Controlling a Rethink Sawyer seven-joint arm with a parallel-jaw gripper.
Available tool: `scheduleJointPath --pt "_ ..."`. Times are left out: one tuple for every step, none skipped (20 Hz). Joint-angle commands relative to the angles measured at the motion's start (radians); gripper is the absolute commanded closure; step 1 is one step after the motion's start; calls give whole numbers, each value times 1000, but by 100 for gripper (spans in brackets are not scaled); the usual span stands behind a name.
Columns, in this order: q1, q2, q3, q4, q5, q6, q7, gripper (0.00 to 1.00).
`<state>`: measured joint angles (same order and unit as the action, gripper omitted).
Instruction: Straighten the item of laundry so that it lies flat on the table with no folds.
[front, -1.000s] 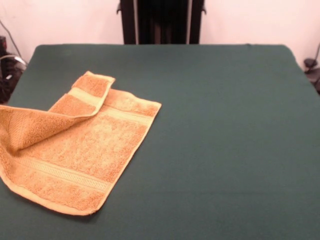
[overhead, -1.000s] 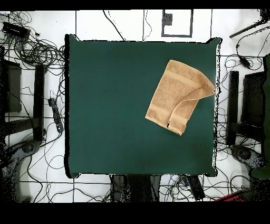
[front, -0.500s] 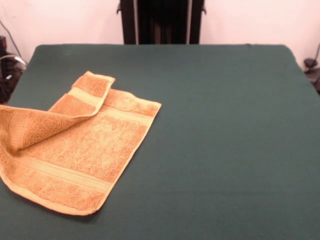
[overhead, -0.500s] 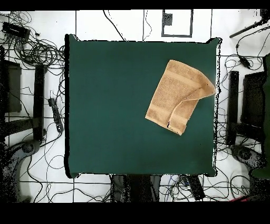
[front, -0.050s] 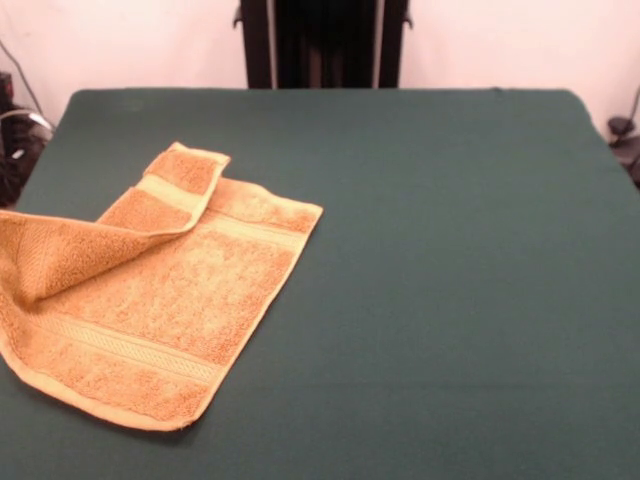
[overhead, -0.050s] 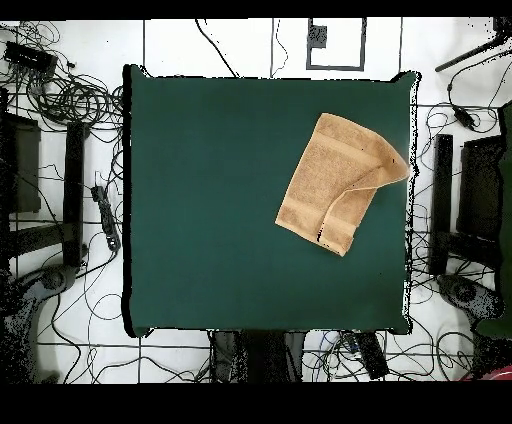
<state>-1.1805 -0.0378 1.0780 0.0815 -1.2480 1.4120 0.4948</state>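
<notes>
While I look across from the front, the golden-orange terry towel (front, -0.050s: 150, 300) sits on the dark green table (front, -0.050s: 450, 280) toward the picture's left side, its left edge close to the table's edge. One corner flap (front, -0.050s: 130, 215) is doubled back over the body, so the job is not done: I judge that flap must be pulled outward and laid down. From overhead, the towel (overhead, -0.050s: 335, 180) lies near one side edge of the table (overhead, -0.050s: 210, 200), the fold plain along its outer side. Neither view shows me the claw, so its opening and any load are unknown.
</notes>
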Motion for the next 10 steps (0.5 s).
scheduleJointPath --pt "26 -12 279 88 -171 102 -355 0" --pt "22 -10 298 89 -186 100 -367 0" --pt "18 -7 317 90 -201 99 -379 0" --pt "15 -5 335 90 -216 92 -391 0" --pt "12 -4 351 90 -233 81 -404 0" --pt "8 -4 370 91 -252 72 -414 0" --pt "6 -3 380 93 -263 73 -412 0" --pt "3 -2 391 94 -271 84 -405 0" --pt "2 0 399 96 -277 89 -395 0" --pt "0 1 401 99 -281 84 -385 0"
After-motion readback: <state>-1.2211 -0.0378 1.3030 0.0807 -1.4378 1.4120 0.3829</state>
